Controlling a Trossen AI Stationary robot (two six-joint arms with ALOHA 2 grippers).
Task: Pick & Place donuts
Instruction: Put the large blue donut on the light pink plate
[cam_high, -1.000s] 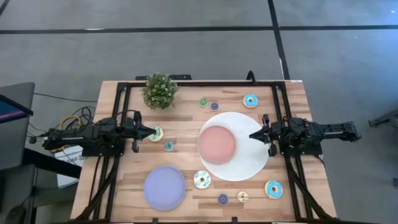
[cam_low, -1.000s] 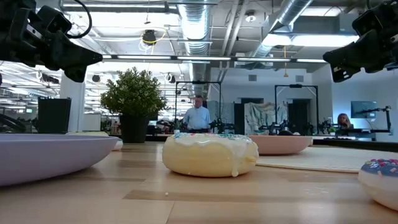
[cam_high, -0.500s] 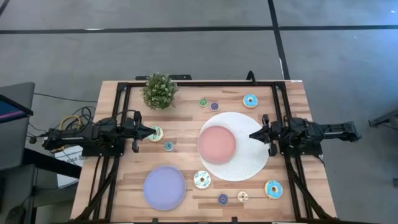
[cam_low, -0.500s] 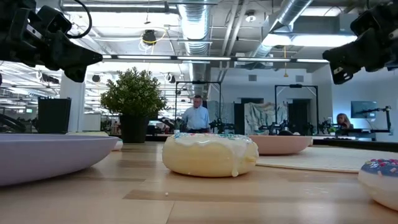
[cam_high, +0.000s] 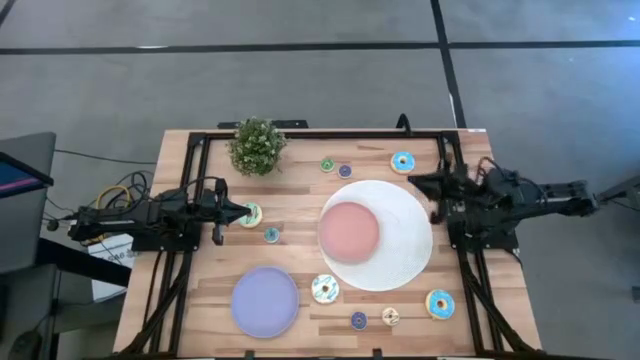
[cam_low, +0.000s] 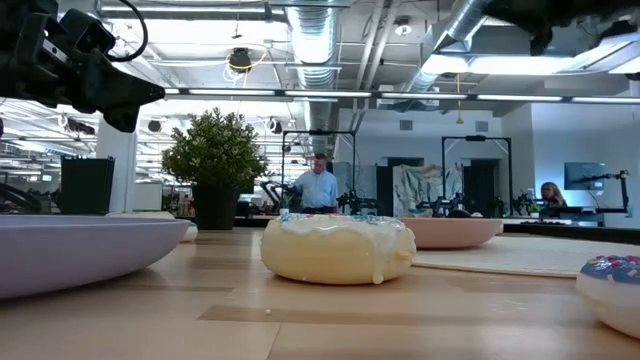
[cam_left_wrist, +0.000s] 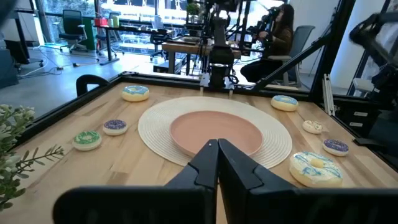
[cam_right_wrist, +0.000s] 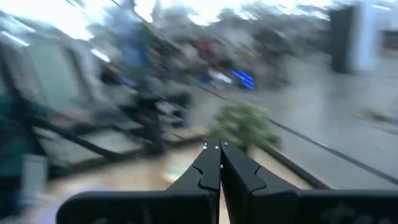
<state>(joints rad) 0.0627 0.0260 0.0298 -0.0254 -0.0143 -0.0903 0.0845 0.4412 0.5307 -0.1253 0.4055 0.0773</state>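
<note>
Nine donuts are lying loose on the table (cam_high: 300, 205): three at the far edge (cam_high: 403, 161), two by the left gripper (cam_high: 244, 212), four along the near edge (cam_high: 324, 289). Pink plate (cam_high: 350, 231) is sitting on a white mat (cam_high: 410, 250); lavender plate (cam_high: 265, 301) is resting near-left; plant (cam_high: 256, 146) is standing far-left. Left gripper is hovering beside a pale-iced donut (cam_high: 252, 214), fingers pressed together. Right gripper (cam_high: 418, 181) is hanging over the mat's far-right rim, fingers pressed together, holding nothing.
</note>
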